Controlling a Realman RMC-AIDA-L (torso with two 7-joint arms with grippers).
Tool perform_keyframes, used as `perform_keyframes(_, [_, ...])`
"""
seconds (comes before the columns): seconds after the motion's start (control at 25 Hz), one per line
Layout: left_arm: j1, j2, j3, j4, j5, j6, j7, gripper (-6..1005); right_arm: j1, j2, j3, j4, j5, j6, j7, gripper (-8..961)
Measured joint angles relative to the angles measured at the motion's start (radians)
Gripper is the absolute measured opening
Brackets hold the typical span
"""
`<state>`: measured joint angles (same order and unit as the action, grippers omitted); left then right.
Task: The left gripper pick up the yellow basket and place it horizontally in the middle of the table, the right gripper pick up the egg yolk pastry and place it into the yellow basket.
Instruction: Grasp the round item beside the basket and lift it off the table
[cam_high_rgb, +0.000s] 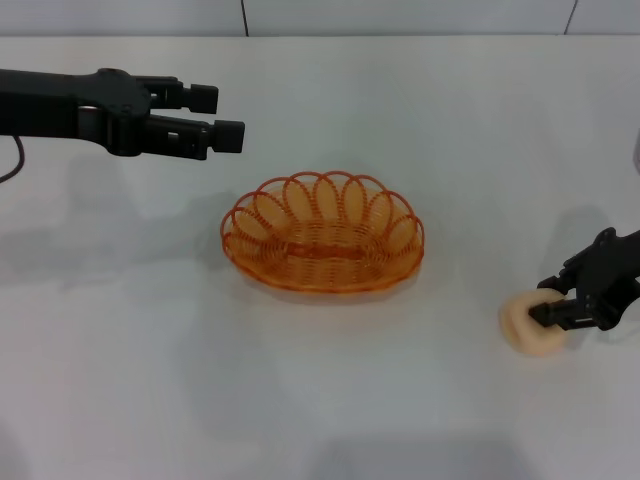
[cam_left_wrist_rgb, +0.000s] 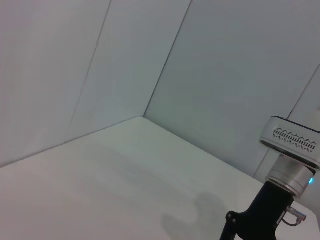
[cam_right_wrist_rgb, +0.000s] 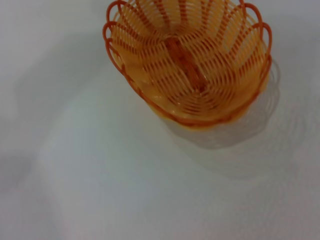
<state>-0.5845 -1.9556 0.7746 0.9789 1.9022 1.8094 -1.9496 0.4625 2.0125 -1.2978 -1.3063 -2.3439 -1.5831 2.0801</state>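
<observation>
Gripping pale round egg yolk pastry (cam_high_rgb: 530, 325): right claw (cam_high_rgb: 548, 309) | left claw (cam_high_rgb: 222, 118) apart | yellow basket (cam_high_rgb: 323, 232) empty, upright

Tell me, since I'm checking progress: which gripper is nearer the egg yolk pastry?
Right. The right gripper is at the egg yolk pastry, fingers around it. The left gripper hangs far off, beyond the yellow basket.
</observation>
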Motion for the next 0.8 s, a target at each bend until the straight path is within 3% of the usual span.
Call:
perform_keyframes(0.28, [0.003, 0.0, 0.0, 0.0, 0.0, -0.012, 0.001, 887, 0.003, 0.0, 0.003, -0.002, 0.002, -0.007, 0.002, 250])
perform_keyframes(0.6, [0.002, 0.0, -0.001, 0.0, -0.001, -0.014, 0.005, 887, 0.004, 0.0, 0.002, -0.017, 0.023, -0.009, 0.0, 195])
perform_keyframes(0.8, [0.006, 0.001, -0.002, 0.0, -0.002, -0.028, 0.006, 887, 0.004, 0.0, 0.007, -0.093, 0.09, 0.0, 0.008, 172])
